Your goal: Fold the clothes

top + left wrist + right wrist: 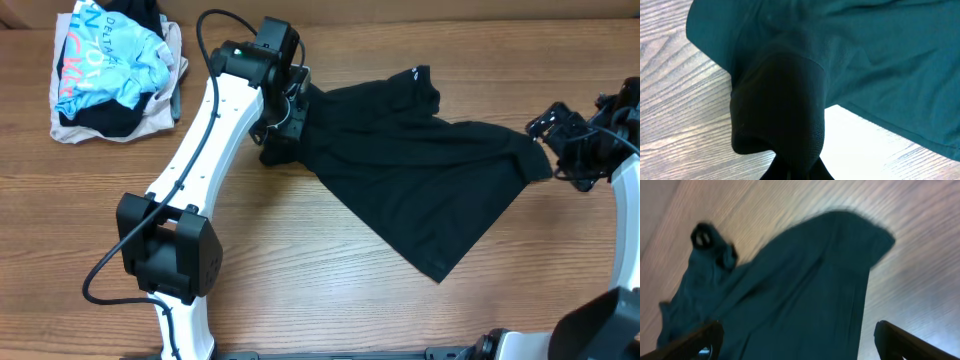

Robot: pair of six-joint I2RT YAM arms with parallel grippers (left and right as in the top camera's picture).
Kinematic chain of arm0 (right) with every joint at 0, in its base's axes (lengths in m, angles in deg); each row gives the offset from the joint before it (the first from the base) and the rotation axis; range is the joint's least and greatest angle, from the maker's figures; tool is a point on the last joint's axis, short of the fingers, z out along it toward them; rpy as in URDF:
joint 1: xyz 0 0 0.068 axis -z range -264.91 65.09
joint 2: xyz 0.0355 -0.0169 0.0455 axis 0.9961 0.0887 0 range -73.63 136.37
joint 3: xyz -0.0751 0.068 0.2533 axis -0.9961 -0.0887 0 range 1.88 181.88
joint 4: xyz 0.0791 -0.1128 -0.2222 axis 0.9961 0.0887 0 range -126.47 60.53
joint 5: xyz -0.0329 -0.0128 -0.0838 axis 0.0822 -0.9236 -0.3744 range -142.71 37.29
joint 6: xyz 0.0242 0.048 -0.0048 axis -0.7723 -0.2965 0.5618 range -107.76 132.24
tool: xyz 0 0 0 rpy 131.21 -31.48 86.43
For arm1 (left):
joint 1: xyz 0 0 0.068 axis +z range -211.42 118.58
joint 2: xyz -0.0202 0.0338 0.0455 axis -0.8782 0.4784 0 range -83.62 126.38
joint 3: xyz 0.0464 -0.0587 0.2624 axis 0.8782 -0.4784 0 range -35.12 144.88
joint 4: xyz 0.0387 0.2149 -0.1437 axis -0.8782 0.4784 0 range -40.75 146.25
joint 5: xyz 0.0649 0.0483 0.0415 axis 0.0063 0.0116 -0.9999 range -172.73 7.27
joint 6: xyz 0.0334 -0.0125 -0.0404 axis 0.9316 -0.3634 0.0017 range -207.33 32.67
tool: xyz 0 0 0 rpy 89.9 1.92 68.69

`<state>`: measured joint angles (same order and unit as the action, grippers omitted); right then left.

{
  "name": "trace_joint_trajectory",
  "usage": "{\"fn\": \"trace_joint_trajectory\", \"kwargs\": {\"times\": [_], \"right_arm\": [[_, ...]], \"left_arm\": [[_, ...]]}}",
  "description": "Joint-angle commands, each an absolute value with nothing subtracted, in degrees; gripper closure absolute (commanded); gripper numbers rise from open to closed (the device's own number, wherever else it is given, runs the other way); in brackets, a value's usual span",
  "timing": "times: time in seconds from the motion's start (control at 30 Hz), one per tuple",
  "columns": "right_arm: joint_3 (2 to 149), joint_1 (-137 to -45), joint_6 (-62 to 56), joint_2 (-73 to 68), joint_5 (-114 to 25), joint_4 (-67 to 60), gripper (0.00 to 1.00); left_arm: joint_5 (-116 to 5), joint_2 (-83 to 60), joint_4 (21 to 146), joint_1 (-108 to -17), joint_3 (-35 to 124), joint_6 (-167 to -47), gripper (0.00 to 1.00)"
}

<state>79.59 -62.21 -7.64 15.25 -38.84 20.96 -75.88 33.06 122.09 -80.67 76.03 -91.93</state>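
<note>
Clothes: the black clothes (420, 170) lie on the wooden table (300, 270), in the centre and right of the overhead view, mostly flat with soft creases.
Long axis: it runs left to right across the overhead frame and dips slightly toward the right.
Pointing: the narrow, bunched end points to the upper left, at the left gripper. The wide end reaches the right side, and one loose corner points down toward the lower middle-right.
Logo: a small white logo (413, 72) sits near the garment's upper edge.
Left gripper: the left gripper (278, 128) is clamped on the bunched left end of the clothes. In the left wrist view the fabric gathers into a dark fold at the bottom centre and hides the fingertips.
Right gripper: the right gripper (552, 135) is at the garment's right edge. In the right wrist view its fingers (700, 335) stand wide apart at the lower corners of the frame, with nothing pinched and the cloth spread beyond them.
Pile: a light-blue top (110, 60) with lettering rests on a black garment (165, 112) in the upper left of the overhead frame, well apart from the black clothes.
</note>
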Motion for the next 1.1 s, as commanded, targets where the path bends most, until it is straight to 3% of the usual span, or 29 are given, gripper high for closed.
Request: {"fn": "trace_joint_trajectory", "kwargs": {"times": [0.0, 0.43, 0.7, 1.07], "right_arm": [[81.0, -64.9, -10.2, 9.6, -37.2, 24.7, 0.00], [68.1, -84.0, -21.0, -8.7, -43.6, 30.3, 0.00], [54.4, -95.0, -26.6, -9.6, -44.1, 26.0, 0.00], [39.4, -102.4, -32.4, -8.9, -43.9, 15.5, 0.06]], "left_arm": [[-77.1, 32.9, 123.1, -80.4, 76.4, -93.1, 0.96], [-80.4, 32.9, 125.3, -80.2, 76.4, -93.1, 0.96], [-80.4, 32.9, 125.2, -80.2, 76.4, -93.1, 0.96], [-80.4, 32.9, 123.6, -80.2, 76.4, -93.1, 0.96]]}}
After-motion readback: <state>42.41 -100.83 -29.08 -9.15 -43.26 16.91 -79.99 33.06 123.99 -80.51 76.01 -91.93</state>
